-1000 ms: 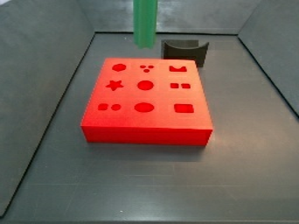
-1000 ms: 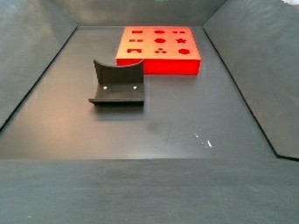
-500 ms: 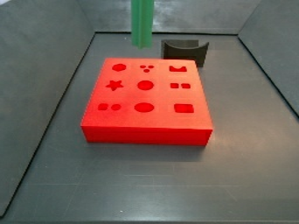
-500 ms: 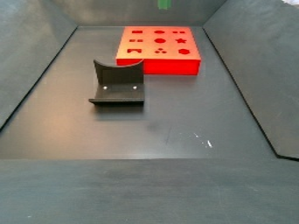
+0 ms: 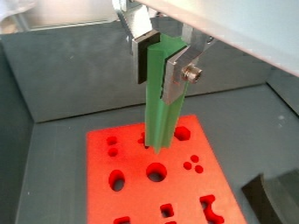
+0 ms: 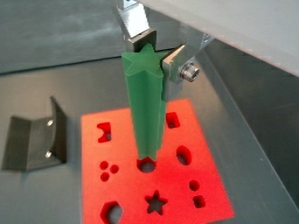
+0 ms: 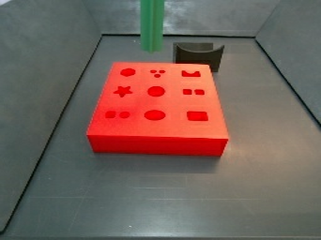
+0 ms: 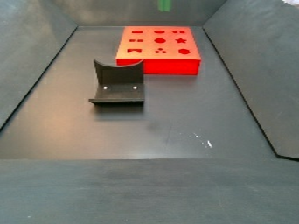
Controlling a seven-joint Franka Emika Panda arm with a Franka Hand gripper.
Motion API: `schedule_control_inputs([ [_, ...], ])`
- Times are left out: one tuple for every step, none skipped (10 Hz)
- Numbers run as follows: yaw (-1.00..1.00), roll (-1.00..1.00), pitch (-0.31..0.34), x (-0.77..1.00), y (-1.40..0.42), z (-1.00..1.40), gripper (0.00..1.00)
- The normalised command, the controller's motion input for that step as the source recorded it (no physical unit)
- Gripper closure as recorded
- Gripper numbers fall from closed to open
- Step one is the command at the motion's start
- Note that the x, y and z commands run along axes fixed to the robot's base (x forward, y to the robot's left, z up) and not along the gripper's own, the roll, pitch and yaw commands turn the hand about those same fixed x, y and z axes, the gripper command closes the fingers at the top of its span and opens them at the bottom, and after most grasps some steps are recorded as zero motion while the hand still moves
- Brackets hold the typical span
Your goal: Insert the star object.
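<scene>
Star object [image 6: 145, 105], clamped upright in the closed gripper [image 5: 160, 61] above the red block [image 7: 157, 105], is to be aligned with the star hole [image 7: 123, 91] before being lowered.

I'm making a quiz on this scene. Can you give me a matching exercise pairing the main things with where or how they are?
Things:
1. star object
2. red block
3. fixture
4. gripper

States:
A. lies flat on the floor, holes facing up
B. held upright above the block
C. stands on the floor apart from the block
D. shut on the green rod

Pairs: 1-B, 2-A, 3-C, 4-D
</scene>
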Motion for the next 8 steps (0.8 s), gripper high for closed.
schedule_control_inputs([
  [0.26,0.07,-0.016,-0.04,0.00,-0.45,1.00],
  [0.00,-0.08,-0.143,-0.12,0.00,-0.68,1.00],
  [0.00,-0.10,-0.310,-0.37,0.00,-0.57,1.00],
  [0.00,-0.08,-0.411,-0.24,0.00,-0.42,1.00],
  [-0.01,-0.08,-0.380,-0.16,0.00,-0.36,1.00],
  [0.00,0.00,-0.240,-0.15,0.00,-0.21,1.00],
  [-0.06,0.00,-0.040,-0.08,0.00,-0.04,1.00],
  [-0.13,0.04,0.049,-0.02,0.00,0.00,1.00],
])
